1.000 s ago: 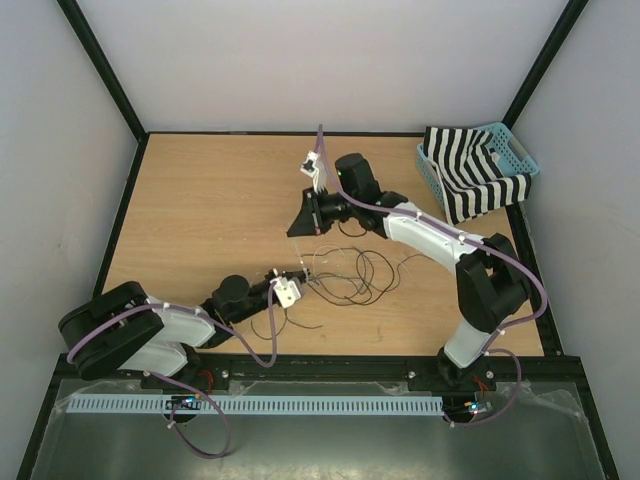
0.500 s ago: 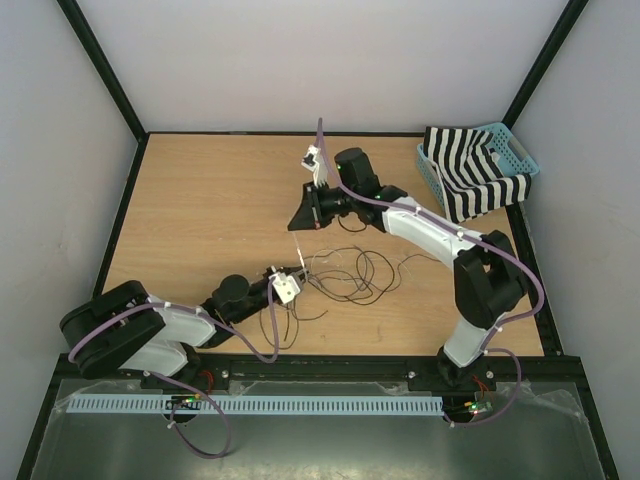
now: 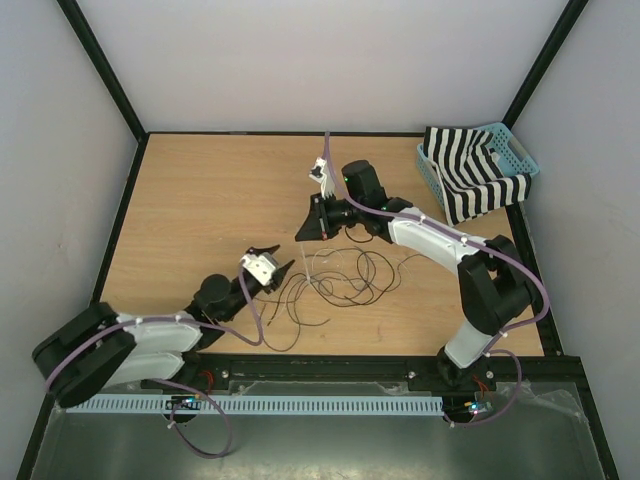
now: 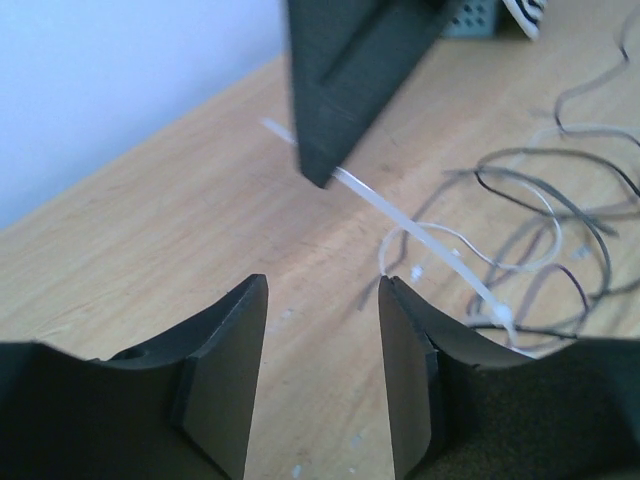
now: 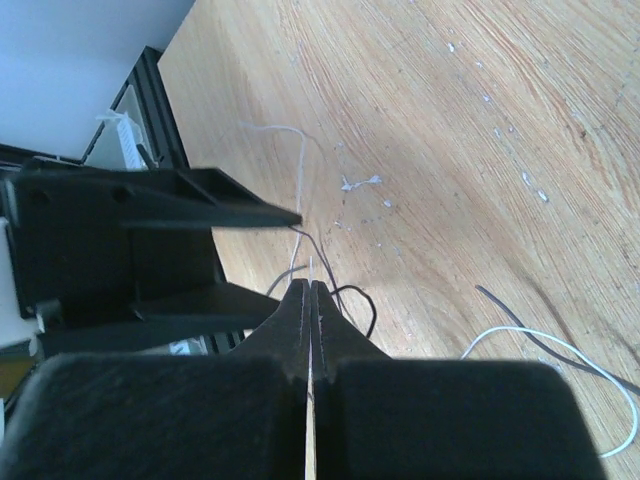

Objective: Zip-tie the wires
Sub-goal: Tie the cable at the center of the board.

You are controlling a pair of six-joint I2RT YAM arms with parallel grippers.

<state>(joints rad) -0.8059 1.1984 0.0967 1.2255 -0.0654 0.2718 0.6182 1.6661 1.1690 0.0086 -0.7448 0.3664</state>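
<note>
The wires [image 3: 347, 276] lie in loose black and pale grey loops on the wooden table, also seen in the left wrist view [image 4: 560, 215]. A pale zip tie [image 4: 400, 215] runs from them up into my right gripper [image 3: 311, 226], which is shut on its strap just beyond the wires. The strap shows between the closed tips in the right wrist view [image 5: 311, 285]. The zip tie's head [image 4: 503, 318] sits at the bunch. My left gripper [image 3: 268, 262] is open with nothing between its fingers [image 4: 322, 285], a little to the left of the wires.
A blue basket [image 3: 523, 152] holding a striped black-and-white cloth [image 3: 470, 180] stands at the far right corner. A black frame edges the table, with walls close behind. Small white specks [image 5: 358, 184] dot the wood.
My left gripper has opened, let go at the wire bunch and drawn back to the left. My right gripper has shifted slightly right, still shut on the strap.
</note>
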